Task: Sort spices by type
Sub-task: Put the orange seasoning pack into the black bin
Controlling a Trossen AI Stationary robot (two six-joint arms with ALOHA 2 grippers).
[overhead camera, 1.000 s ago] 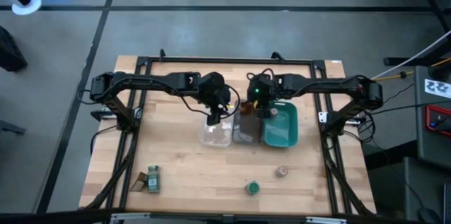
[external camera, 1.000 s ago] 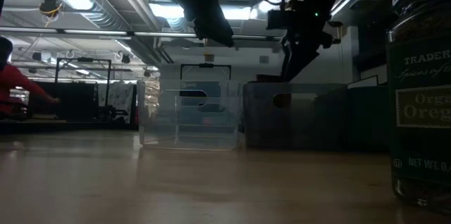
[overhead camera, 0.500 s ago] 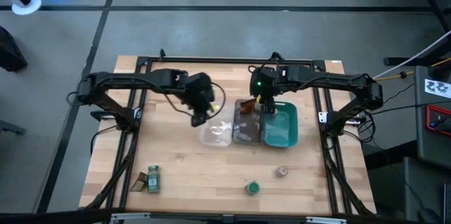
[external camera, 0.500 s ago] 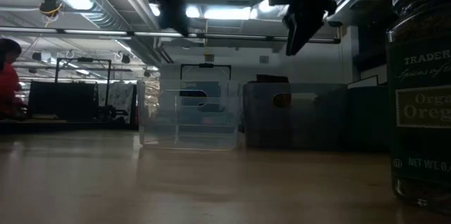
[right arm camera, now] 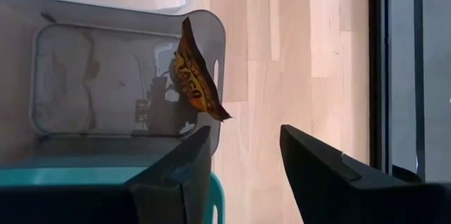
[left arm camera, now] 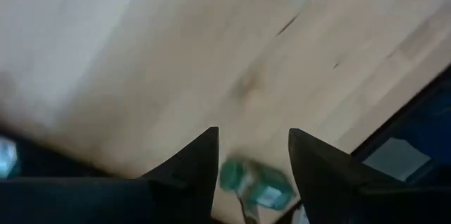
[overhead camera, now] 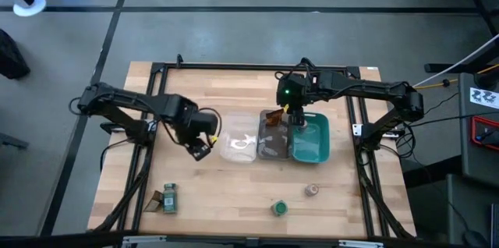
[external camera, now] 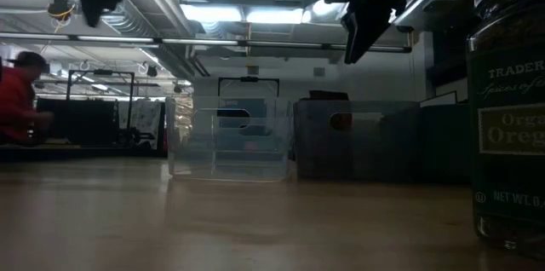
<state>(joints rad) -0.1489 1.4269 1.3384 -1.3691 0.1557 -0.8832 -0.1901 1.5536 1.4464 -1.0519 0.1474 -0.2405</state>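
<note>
My left gripper hangs open over bare wood left of the clear tray; its wrist view shows a green-lidded jar beyond its fingers. That jar lies near the near-left corner beside a brown sachet. A second green-lidded jar and a pinkish-lidded jar stand near the near edge. My right gripper is open above the far ends of the grey and teal trays. The other sachet leans on the grey tray's far end wall, its tip over the rim. The clear tray is empty.
The clear tray, the grey tray and the teal tray sit side by side at the table's middle. In the low view a large oregano jar stands close on the right. A person in red is far behind. Bare wood lies on the left.
My left gripper has swung from above the clear tray toward the table's left and near edge. My right gripper has risen from the grey tray's far end, where the sachet now leans.
</note>
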